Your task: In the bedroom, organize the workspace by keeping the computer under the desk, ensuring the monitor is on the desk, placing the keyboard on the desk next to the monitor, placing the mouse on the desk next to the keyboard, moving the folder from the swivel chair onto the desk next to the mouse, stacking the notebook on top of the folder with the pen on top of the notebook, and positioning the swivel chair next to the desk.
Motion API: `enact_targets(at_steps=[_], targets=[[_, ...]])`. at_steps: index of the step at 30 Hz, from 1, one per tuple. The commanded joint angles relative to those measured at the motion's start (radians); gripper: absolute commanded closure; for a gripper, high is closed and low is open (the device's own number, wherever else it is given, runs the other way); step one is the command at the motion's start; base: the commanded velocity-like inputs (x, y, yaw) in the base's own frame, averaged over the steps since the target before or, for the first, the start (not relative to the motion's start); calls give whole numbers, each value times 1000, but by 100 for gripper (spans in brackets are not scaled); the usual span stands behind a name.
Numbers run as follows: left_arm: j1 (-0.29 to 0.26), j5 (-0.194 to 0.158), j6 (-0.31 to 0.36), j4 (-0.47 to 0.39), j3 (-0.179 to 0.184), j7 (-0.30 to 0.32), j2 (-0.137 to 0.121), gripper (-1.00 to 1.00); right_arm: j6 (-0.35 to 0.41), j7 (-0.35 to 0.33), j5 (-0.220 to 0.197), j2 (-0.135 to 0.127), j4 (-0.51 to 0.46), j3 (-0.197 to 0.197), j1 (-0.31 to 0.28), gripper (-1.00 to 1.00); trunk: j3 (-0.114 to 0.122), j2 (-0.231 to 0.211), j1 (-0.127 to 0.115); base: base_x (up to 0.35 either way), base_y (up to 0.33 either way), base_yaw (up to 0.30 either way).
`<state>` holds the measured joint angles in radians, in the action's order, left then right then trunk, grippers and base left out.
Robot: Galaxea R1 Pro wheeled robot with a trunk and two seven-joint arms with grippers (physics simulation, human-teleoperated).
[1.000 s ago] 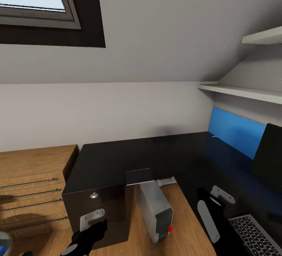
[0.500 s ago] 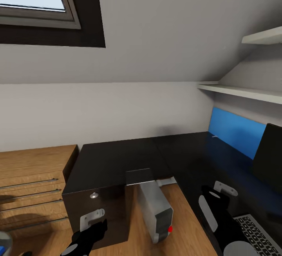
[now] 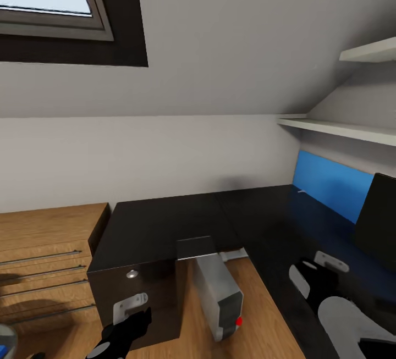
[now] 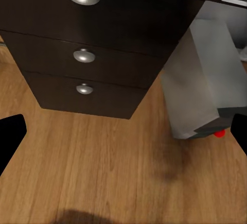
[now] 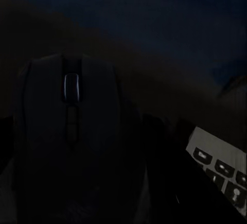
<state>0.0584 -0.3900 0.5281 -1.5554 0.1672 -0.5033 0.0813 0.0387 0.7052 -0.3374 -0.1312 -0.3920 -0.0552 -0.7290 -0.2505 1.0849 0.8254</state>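
— Where's the mouse (image 5: 72,131)?
— Clamped between my right gripper's (image 3: 314,276) fingers, above the desk (image 3: 165,227), beside the keyboard (image 5: 218,170).
— Your left gripper (image 4: 123,136)?
— Spread open, near the desk's drawers (image 4: 82,54), by the computer (image 3: 220,293).

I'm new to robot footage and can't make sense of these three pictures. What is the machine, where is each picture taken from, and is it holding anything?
It is a simulated wheeled robot with two arms. The big picture comes from its head, looking down at a black desk with a grey computer on the floor beneath it. The monitor stands at the right. The other two come from cameras near each gripper. The left gripper hangs open before the desk's drawers. The right gripper is over the desk, and its camera shows a dark mouse close up between its fingers, with a corner of the keyboard beside it. Whether it grips the mouse is too dark to tell.
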Motion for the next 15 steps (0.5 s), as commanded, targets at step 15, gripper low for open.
enact_targets(at_steps=[15], targets=[[0,-12,10,-2,15,-2,0,-100,-6,2,-18,-40,85,0,-36,100,-1,1,0,109,0,0]])
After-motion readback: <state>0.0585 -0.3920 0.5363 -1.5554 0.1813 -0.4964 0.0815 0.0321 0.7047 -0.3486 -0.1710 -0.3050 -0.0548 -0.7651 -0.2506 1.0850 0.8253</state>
